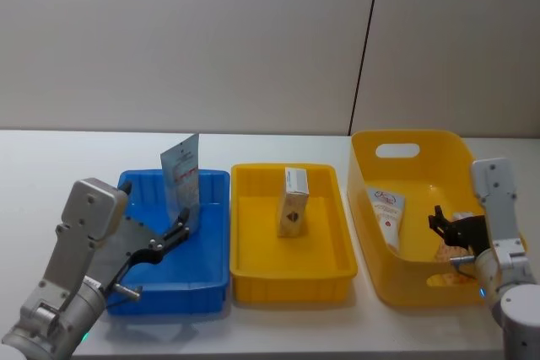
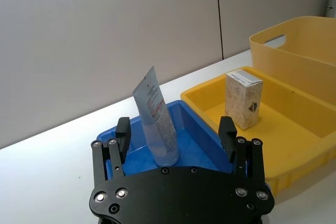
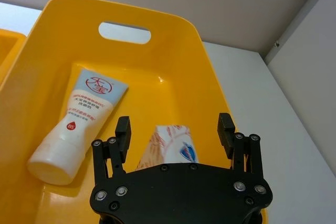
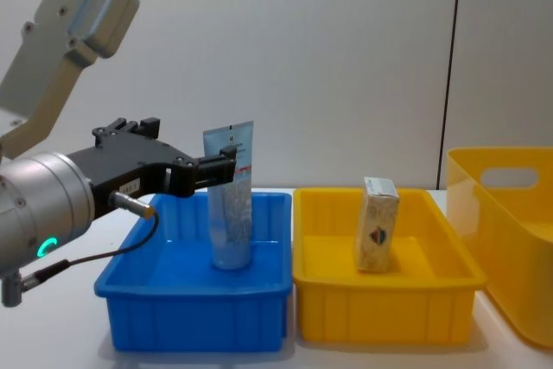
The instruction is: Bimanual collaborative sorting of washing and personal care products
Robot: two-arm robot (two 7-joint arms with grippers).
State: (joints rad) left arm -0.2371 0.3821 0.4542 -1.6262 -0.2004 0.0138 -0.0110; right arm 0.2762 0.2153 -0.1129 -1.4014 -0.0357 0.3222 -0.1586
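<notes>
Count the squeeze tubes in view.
2: one tube standing upright in the blue tray, one tube lying in the yellow handled bin. Others may be hidden.

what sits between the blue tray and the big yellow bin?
The shallow yellow tray, with a small white carton standing upright in it. Head view shows the three containers side by side: blue tray, yellow tray, yellow bin.

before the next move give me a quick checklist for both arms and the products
1. Tube upright on its cap in the blue tray: ok.
2. Left gripper open, fingers either side of the tube, not touching: ok.
3. Carton standing in the yellow tray: ok.
4. Right gripper open above the small carton in the yellow bin: ok.
5. Second tube lying flat beside it: ok.
6. Right grip lined up with the carton: ok.
</notes>
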